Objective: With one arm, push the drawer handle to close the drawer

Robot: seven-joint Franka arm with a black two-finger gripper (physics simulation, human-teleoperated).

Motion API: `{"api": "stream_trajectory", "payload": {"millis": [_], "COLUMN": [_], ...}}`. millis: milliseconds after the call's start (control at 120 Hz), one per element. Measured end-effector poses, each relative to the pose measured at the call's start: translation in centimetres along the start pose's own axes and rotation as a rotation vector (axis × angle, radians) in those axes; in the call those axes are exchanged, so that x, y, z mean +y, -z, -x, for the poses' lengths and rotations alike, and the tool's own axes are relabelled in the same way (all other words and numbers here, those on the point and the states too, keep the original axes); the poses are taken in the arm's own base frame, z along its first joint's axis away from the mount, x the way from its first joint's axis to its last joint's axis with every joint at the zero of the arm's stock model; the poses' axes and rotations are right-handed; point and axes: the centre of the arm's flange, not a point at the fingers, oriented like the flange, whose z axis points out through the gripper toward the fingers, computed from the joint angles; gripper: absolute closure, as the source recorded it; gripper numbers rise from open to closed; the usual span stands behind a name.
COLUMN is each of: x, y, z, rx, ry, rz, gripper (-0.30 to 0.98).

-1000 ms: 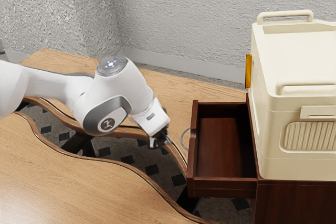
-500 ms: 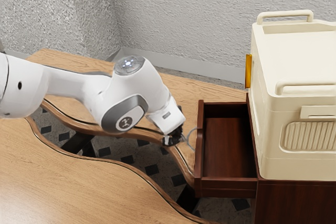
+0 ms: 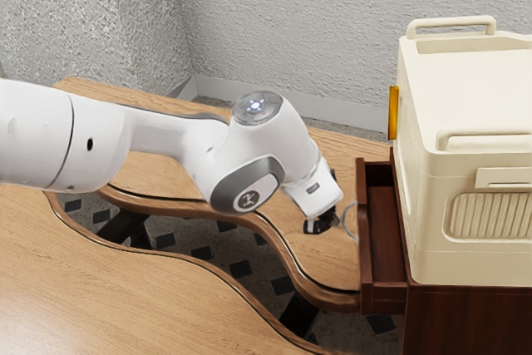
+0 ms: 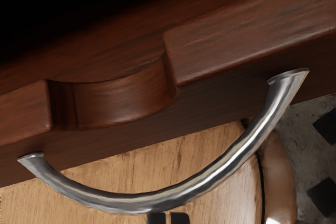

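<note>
The drawer (image 3: 364,243) sits farther in than before, still partly out, the closed end effector (image 3: 336,219) at its handle (image 4: 184,192)

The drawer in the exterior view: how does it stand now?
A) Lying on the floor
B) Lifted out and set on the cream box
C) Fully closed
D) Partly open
D: part of the inside of the drawer shows between its front panel and the cabinet.
</note>
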Motion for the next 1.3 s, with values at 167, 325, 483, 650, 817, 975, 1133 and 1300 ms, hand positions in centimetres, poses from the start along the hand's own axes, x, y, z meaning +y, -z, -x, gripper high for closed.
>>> {"api": "stream_trajectory", "payload": {"millis": [167,325,483,650,817,975,1133,1300], "x": [-0.8,-1.1,-1.5,-1.4,-8.4,-14.7,-10.6,-8.2], "y": [-0.9,-1.6,-1.7,-1.9,14.2,30.4,29.4,26.7], "z": [-2.1,-3.7,-4.9,-2.8,10.0,38.4,39.7,39.6], "rx": [0.011,0.022,0.033,0.033,0.049,-0.159,-0.287,-0.388], "ry": [-0.015,-0.027,-0.035,0.033,0.424,1.113,1.33,1.476], "rz": [-0.012,-0.014,-0.022,0.012,-0.034,-0.096,0.084,0.201], "gripper": [0.79,0.79,0.78,0.79,0.53,0.25,0.12,0.05]}}
